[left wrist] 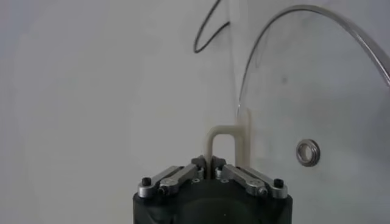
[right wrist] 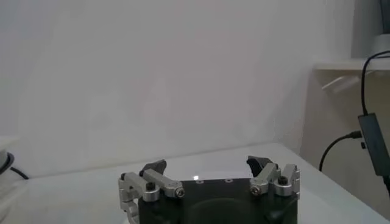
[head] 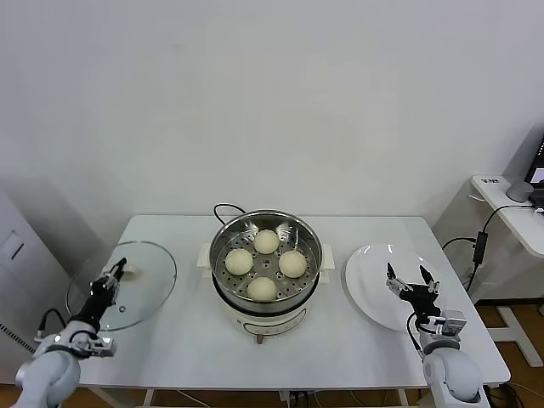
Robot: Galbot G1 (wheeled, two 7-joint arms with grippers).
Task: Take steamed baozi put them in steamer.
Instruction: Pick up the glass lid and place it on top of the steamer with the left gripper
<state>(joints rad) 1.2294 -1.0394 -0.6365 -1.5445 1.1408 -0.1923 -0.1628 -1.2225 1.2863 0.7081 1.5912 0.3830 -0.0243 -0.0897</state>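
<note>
Several pale baozi point(head: 266, 241) sit on the perforated tray inside the steel steamer point(head: 309, 238) at the table's middle. My left gripper point(head: 116, 274) is at the table's left edge, over the round glass lid point(head: 149, 276). In the left wrist view the gripper point(left wrist: 211, 169) is shut on the lid's white handle point(left wrist: 228, 131). My right gripper point(head: 408, 278) is open and empty above the flat white plate point(head: 367, 285) on the right. In the right wrist view the gripper point(right wrist: 207, 165) has its jaws spread wide with nothing between them.
The steamer stands on a white electric base point(head: 268, 321) with side handles. A black cable point(head: 223, 209) loops behind it. A white side desk point(head: 510, 204) with cables stands off to the right. The table's front edge point(head: 280, 384) is near both arms.
</note>
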